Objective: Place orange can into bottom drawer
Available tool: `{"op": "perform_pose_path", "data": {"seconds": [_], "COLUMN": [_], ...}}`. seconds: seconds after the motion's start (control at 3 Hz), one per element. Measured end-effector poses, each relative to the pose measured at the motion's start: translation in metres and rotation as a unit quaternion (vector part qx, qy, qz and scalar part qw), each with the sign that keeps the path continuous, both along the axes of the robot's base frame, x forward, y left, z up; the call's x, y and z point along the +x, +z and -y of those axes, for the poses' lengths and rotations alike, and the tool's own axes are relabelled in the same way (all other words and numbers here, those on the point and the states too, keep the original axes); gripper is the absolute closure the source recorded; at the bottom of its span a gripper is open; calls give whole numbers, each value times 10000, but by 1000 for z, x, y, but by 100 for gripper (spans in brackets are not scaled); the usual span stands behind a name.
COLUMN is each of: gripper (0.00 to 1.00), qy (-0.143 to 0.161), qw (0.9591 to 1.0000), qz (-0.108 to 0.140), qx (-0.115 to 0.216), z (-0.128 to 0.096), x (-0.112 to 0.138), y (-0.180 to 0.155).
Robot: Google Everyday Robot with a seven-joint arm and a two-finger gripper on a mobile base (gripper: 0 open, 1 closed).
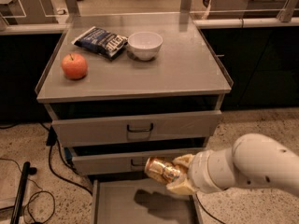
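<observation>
The orange can (160,170) is a shiny metallic cylinder lying almost on its side. It is clamped between the pale fingers of the gripper (176,174), which are closed on its right end. The can hangs over the rear of the bottom drawer (114,198), just in front of the middle drawer (105,163). The bottom drawer is pulled out. Its flat grey floor is bare except for the can's shadow, with low side walls at left and right. The white rounded arm (252,167) enters from the right. On the smooth grey cabinet top (187,73) sit an apple (74,66), a dark snack bag (100,40) and a white bowl (145,45).
</observation>
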State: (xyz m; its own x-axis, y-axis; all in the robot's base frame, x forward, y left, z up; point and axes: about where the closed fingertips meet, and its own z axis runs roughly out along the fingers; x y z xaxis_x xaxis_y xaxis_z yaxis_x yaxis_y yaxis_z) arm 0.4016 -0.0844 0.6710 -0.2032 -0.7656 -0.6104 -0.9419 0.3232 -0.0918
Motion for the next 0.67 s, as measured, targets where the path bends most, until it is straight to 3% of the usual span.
{"op": "perform_pose_path", "data": {"seconds": [0.67], "gripper": [100], "qy": [162], "qw": [9992], "qz": [150], "qx": [334], "z": [-1], "x": [1], "y": [-91]}}
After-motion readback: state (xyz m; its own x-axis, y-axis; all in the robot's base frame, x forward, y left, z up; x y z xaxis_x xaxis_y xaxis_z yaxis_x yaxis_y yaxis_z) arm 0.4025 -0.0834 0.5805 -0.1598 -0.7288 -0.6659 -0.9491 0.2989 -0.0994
